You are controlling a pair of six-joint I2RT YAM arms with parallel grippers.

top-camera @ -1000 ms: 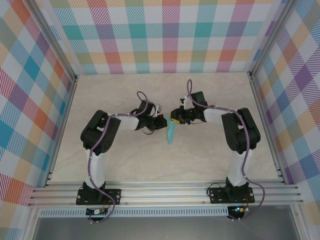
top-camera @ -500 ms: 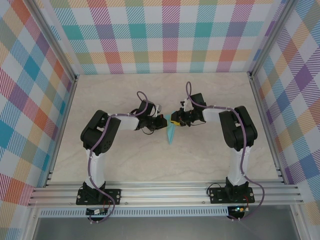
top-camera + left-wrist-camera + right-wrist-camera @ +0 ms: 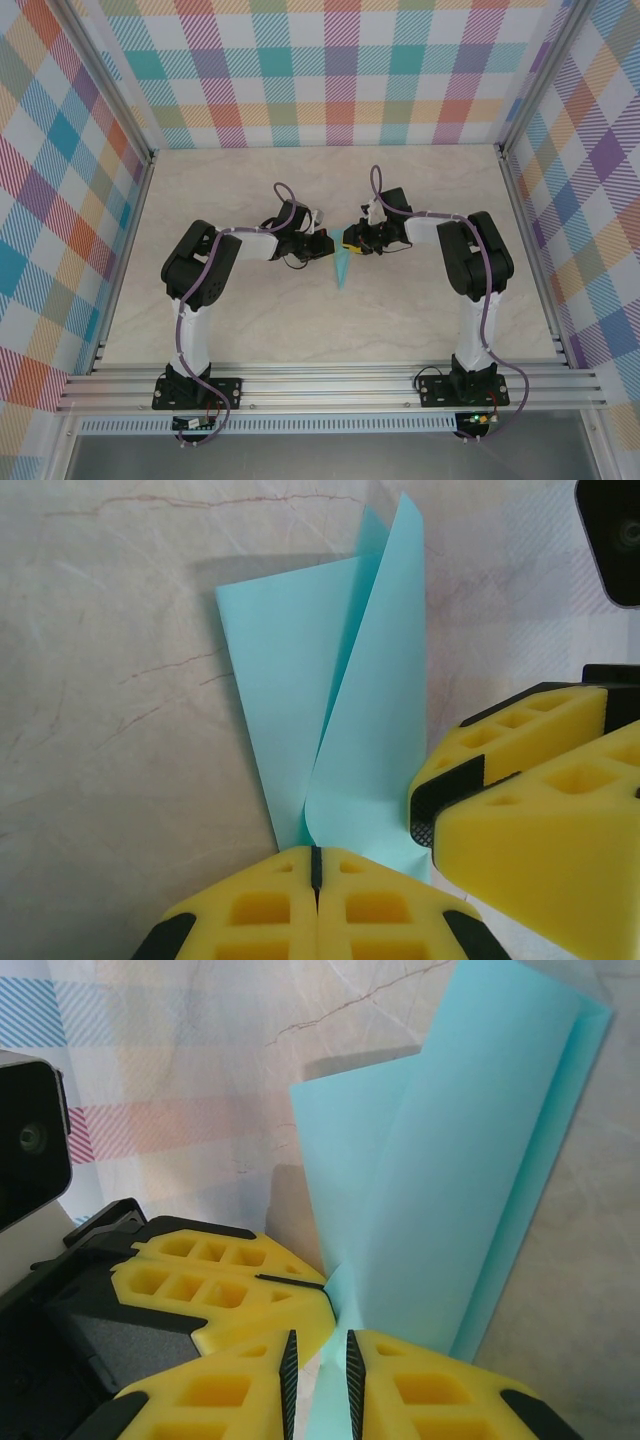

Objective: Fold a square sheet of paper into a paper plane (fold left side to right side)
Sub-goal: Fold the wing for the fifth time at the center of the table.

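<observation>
**Colleague:** What has changed in the last second?

**Me:** Not much, but it matters. My right arm has come down a little toward the table, and the two claws are still close together. The left arm has not moved, and the far end of the paper plane (image 3: 350, 710) has stayed in its place on the table (image 3: 120, 730).

**Colleague:** How are the claws now?

**Me:** The right claw (image 3: 318, 1345) is narrow, and I see turquoise paper between its fingers, but it is part open over the plane at the near end, not holding it. The left claw (image 3: 315, 858) is fully closed, and its tips are at the same end of the paper. I cannot tell whether a layer is pinched inside it.

**Colleague:** And the paper itself?

**Mе:** It is directly in front of both claws. The layers come together at the fingertips and fan out away from them, with one flap standing up from the table.

**Colleague:** What does this mean for the task?

**Me:** I think the folding is almost complete. The dart shape is already there, and this small move looks like pressing or adjusting a crease, not beginning a new fold.
</observation>
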